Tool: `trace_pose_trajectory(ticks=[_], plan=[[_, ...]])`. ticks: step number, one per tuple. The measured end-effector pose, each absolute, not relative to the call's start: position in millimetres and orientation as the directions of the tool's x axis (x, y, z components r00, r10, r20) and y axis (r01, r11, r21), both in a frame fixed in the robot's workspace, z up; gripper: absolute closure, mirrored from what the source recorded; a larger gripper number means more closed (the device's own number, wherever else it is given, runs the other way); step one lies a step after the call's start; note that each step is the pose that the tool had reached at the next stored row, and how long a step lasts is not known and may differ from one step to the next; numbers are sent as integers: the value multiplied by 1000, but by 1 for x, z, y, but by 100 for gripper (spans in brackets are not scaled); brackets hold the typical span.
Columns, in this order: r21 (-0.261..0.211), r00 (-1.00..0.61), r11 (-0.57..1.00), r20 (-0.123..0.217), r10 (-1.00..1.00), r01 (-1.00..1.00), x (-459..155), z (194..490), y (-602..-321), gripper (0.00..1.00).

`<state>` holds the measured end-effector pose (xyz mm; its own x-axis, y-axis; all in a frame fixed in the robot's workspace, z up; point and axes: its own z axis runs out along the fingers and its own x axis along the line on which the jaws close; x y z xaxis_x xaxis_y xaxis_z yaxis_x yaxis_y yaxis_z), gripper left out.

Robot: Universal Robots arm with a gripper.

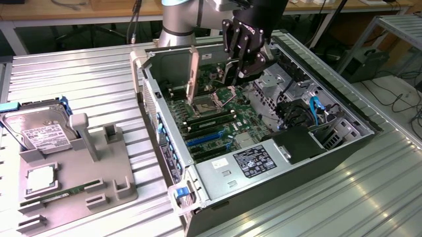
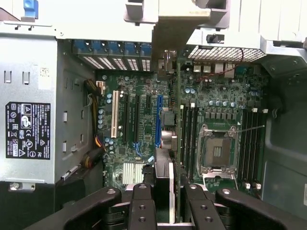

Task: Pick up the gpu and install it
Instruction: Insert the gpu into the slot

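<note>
The end effector is clamped on the gpu, holding it edge-down over the open computer case. In the wrist view the card's long axis runs parallel to the motherboard's slots. It hangs above the board between the blue slot and the memory slots, not yet seated.

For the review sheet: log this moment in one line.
hand: shut on gpu | gpu: upright over motherboard | case: open
</note>
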<state>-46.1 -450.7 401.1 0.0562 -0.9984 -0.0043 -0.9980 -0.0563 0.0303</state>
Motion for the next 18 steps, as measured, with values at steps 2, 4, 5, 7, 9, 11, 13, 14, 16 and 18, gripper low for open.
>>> trace_pose_trajectory(ticks=[2,4,5,7,9,11,13,14,16,18], plan=[[30,61,-61,-4,-998,-998,-46,401,-451,72],[30,66,-66,-4,-998,-997,-46,401,-451,72],[30,68,-68,-4,-998,-997,-46,401,-451,72],[30,75,-75,-4,-997,-997,-46,400,-451,72],[30,80,-80,-4,-997,-996,-46,400,-451,72],[30,83,-84,-4,-997,-996,-46,400,-451,72],[30,87,-87,-4,-996,-996,-46,399,-451,72],[30,89,-89,-4,-996,-996,-46,399,-451,72],[30,92,-92,-4,-996,-995,-46,399,-451,72],[30,96,-96,-4,-995,-995,-46,398,-451,72]])
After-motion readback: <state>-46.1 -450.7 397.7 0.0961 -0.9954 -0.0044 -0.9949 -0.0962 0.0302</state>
